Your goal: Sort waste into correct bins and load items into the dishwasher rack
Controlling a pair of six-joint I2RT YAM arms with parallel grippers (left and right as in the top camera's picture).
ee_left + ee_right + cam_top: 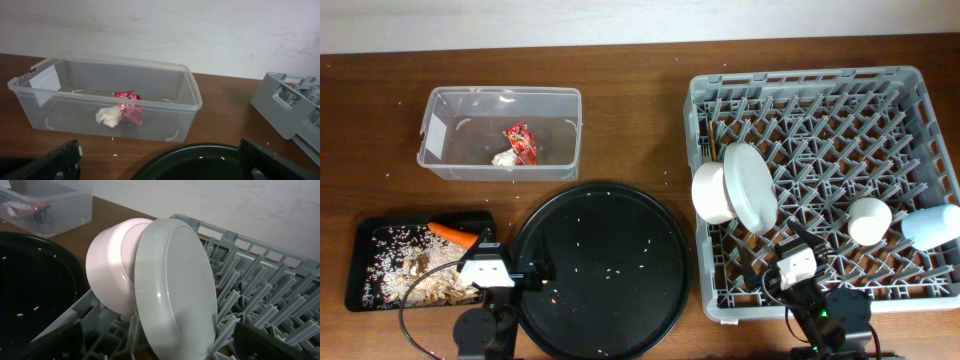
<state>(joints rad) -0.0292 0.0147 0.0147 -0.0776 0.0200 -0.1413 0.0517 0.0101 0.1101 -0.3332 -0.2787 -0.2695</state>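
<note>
The clear tub (440, 100) holds the red wrapper (520, 143) and white tissue (503, 158); both show in the left wrist view, wrapper (129, 106) and tissue (109, 116). The shallow black tray (370, 232) holds the carrot (455, 235), rice and brown lumps (442, 292). The grey rack (910, 110) holds the white bowl (713, 193), pale plate (752, 188), white cup (869, 221) and light blue cup (932, 226). My left gripper (533, 272) is open and empty over the round tray's left rim. My right gripper (775, 262) is open, just in front of the plate (175, 280) and bowl (107, 265).
The large round black tray (603, 270) with scattered rice grains lies between the black tray and the rack. A thin brown stick, perhaps the chopsticks (714, 150), stands in the rack's left side. No fork shows. Crumbs dot the wooden table.
</note>
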